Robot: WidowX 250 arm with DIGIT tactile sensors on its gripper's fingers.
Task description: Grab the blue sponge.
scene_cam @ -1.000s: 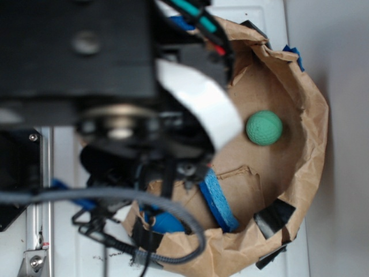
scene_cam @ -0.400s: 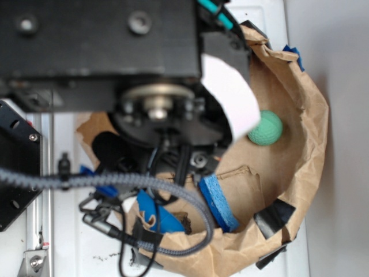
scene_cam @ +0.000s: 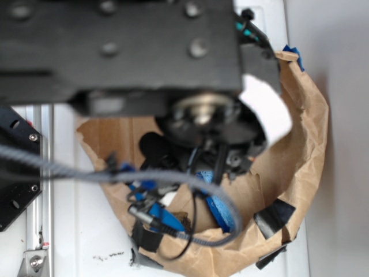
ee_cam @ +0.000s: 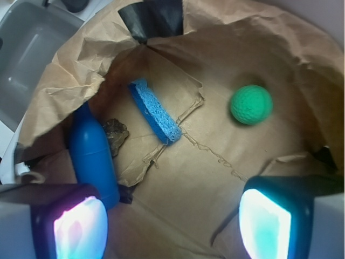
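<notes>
Blue sponge (ee_cam: 155,111) lies between bottle (ee_cam: 94,156) and ball (ee_cam: 251,104).

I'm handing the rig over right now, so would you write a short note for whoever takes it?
Gripper: open, empty, above the paper bag floor.
Sponge: on the bag floor, on its edge, ahead of the fingers, untouched. A blue bottle lies beside it, with a small dark lump between them; a green ball sits apart on the other side.
Done: gripper is over the bag.
Left: line up over the sponge, descend, close, lift.
</notes>
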